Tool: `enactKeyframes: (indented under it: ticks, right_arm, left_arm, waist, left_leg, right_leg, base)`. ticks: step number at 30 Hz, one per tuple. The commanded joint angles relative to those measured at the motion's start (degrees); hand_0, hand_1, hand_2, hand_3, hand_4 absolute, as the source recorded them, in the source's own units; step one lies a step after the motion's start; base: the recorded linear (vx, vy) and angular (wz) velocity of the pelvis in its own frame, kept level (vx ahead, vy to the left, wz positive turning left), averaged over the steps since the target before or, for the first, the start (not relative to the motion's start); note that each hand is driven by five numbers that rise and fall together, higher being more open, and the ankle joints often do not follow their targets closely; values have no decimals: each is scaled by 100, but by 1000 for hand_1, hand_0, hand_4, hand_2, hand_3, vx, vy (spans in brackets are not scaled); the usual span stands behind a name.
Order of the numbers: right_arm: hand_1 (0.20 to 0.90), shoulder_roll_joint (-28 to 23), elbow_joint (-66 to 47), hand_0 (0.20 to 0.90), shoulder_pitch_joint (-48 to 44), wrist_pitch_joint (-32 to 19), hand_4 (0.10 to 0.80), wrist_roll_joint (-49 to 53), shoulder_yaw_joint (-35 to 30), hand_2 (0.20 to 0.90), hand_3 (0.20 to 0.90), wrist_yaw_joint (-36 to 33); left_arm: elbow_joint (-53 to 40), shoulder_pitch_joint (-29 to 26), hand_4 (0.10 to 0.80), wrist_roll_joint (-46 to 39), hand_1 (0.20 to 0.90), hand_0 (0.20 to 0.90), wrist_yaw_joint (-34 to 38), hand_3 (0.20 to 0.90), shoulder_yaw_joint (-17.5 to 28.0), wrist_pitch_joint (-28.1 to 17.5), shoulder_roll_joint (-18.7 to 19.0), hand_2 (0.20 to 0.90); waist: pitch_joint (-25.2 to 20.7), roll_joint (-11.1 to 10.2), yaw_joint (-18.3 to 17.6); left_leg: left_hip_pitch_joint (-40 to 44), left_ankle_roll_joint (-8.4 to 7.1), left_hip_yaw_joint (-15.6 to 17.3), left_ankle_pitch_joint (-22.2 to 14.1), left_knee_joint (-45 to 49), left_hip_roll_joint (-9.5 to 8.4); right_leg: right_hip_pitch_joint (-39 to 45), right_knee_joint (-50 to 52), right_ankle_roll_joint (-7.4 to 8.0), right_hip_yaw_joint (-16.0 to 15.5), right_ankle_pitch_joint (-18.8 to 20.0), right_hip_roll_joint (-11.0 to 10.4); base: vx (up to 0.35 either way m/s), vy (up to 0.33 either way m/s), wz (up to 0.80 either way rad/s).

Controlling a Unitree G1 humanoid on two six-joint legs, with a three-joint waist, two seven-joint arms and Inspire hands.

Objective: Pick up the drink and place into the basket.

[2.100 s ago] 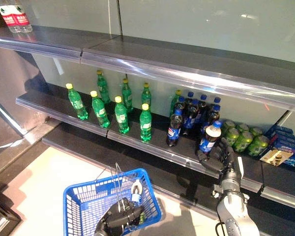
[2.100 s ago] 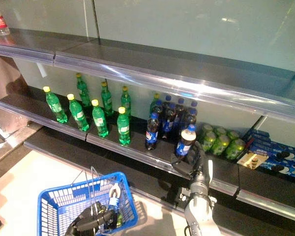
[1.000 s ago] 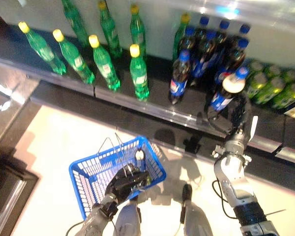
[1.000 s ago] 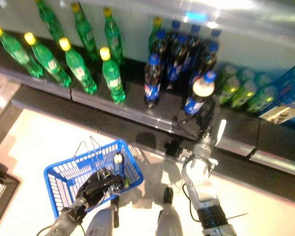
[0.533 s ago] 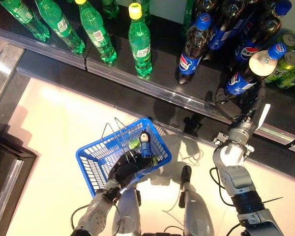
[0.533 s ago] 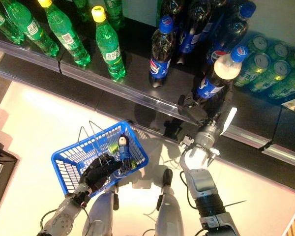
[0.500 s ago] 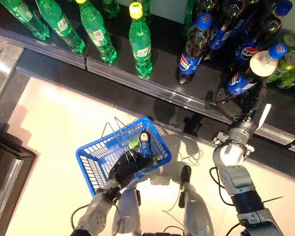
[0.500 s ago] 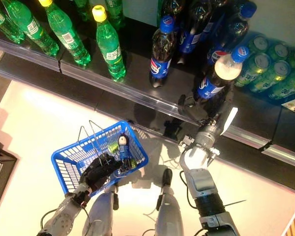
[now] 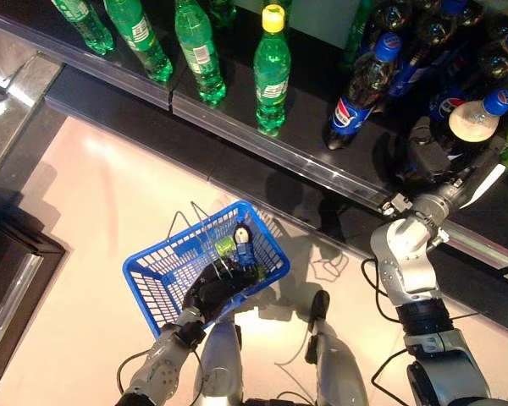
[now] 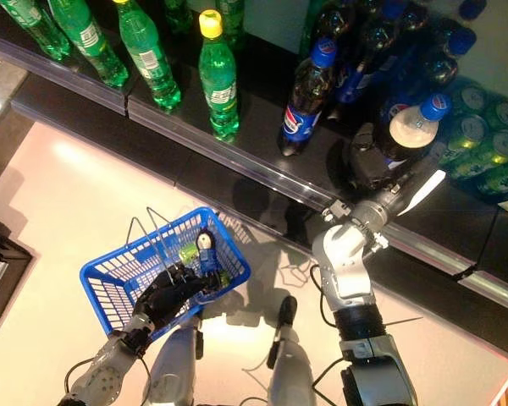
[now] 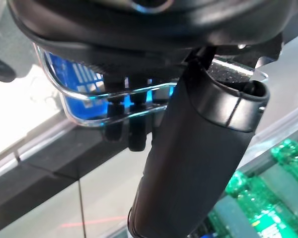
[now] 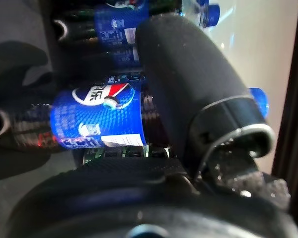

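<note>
My right hand (image 9: 427, 157) is open around a dark cola bottle (image 9: 462, 125) with a blue cap and blue label, which stands on the shelf's front part. In the right wrist view the thumb (image 12: 188, 84) sits beside the bottle's blue label (image 12: 97, 121). My left hand (image 9: 210, 293) is shut on the thin wire handles (image 11: 120, 106) of the blue basket (image 9: 157, 275), which hangs above the floor at the lower left. A small blue-labelled bottle (image 9: 243, 246) and a green can (image 9: 226, 246) lie in the basket.
Green bottles (image 9: 271, 69) stand on the dark shelf at left and middle, and cola bottles (image 9: 361, 86) stand beside the one at my right hand. Green cans (image 10: 481, 162) lie at the far right. The shelf's clear front rail (image 9: 279, 154) runs between shelf and floor. A dark fixture (image 9: 8, 254) borders the floor at the left.
The camera has shifted, so the shelf sits higher and further right. My right hand has opened around the cola bottle, which now stands further to the right. The blue basket hangs as before.
</note>
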Motion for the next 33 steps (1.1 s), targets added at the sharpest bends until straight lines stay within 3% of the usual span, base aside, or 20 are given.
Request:
enactKeyframes:
  ticks: [1, 10, 11, 12, 21, 33]
  right_arm:
    - [900, -715, -162, 900, -672, -779, 800, 395, -268, 900, 900, 69]
    - [900, -832, 526, 900, -1070, -529, 800, 1178, -261, 900, 900, 204]
    - [458, -858, 821, 458, -1147, -480, 284, 1323, -289, 458, 384, 158]
    - [300, -874, 998, 300, -1187, -478, 100, 1408, -296, 300, 200, 139]
    - [300, -1058, 2124, 300, -1478, -527, 100, 1870, -269, 300, 200, 231]
    - [300, -975, 1831, 300, -1291, -578, 100, 1552, -281, 300, 200, 12]
  left_arm:
    - [-1722, -451, 100, -127, 300, 300, -907, 200, 126, -757, 218, 300]
    - [-1645, -551, 100, -140, 300, 300, -898, 200, 88, -582, 269, 300]
    - [-1634, -588, 100, -136, 300, 300, -875, 200, 74, -547, 270, 300]
    - [-1626, -606, 100, -144, 300, 300, -861, 200, 67, -536, 277, 300]
    - [-1600, -719, 100, -195, 300, 300, -908, 200, 24, -421, 434, 300]
    - [-1617, -615, 100, -166, 300, 300, -913, 200, 44, -346, 450, 300]
  waist:
    - [-421, -34, 116]
    - [-469, -33, 237]
    - [-481, -28, 262]
    - [-489, -27, 276]
    - [-407, -24, 414]
    - [-447, -44, 395]
  left_leg:
    - [-150, 262, -494, -36, 341, -118]
    - [-106, 261, -596, -72, 363, -158]
    - [-97, 257, -607, -71, 352, -162]
    - [-92, 252, -615, -71, 344, -160]
    - [-121, 260, -715, -126, 428, -172]
    - [-18, 270, -661, -234, 602, -189]
  right_leg:
    - [425, 170, 45, 55, -107, -291]
    - [486, 224, 36, -3, -160, -311]
    - [498, 221, 39, -20, -161, -317]
    - [506, 216, 44, -28, -164, -319]
    - [508, 308, 42, -156, -192, -325]
    - [600, 425, 44, -184, -268, -295]
  base:
    - [69, -19, 10]
    - [53, -6, 6]
    - [43, -5, 5]
    - [37, -11, 5]
    - [4, -28, 6]
    - [2, -2, 0]
